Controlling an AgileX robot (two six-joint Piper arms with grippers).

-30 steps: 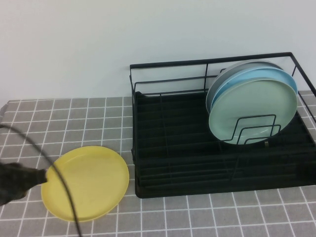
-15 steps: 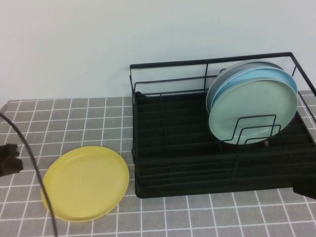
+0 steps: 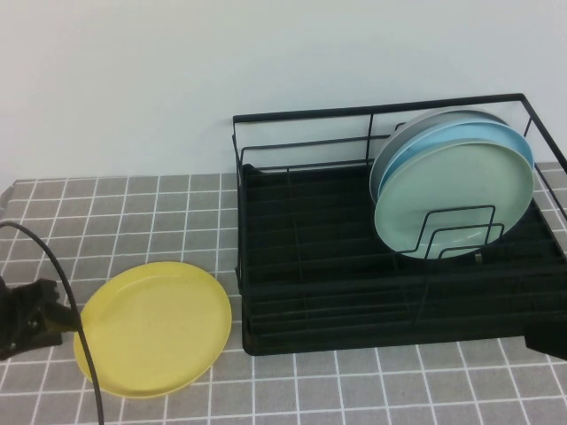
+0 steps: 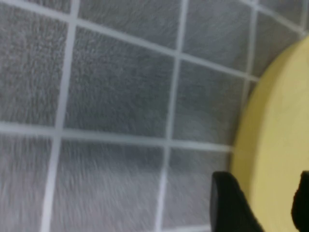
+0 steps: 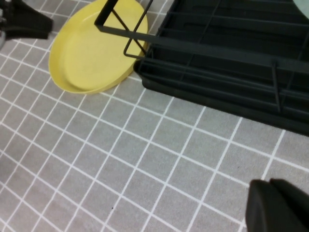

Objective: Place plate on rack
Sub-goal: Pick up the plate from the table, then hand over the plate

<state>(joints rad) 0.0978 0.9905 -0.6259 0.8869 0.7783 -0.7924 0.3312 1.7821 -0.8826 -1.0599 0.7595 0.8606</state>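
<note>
The yellow plate point(image 3: 152, 328) lies flat on the grey tiled cloth, left of the black wire rack point(image 3: 301, 113). My left gripper point(image 3: 55, 314) is low at the plate's left edge. In the left wrist view it point(image 4: 268, 208) is open, with its two dark fingers apart over the plate's rim point(image 4: 285, 121). My right gripper point(image 3: 549, 336) is at the rack's front right corner, shut and empty point(image 5: 265, 186). The right wrist view also shows the plate point(image 5: 96, 48) and the rack point(image 5: 231, 48).
A pale green plate point(image 3: 452, 199) and light blue plates point(image 3: 461, 133) stand upright in the rack's right half. The rack's left half holds no plates. A black cable point(image 3: 66, 301) arcs over the plate's left side.
My left gripper pulled away from the plate's left edge, then came back to it. My right gripper came into view at the front right. The plate has not moved.
</note>
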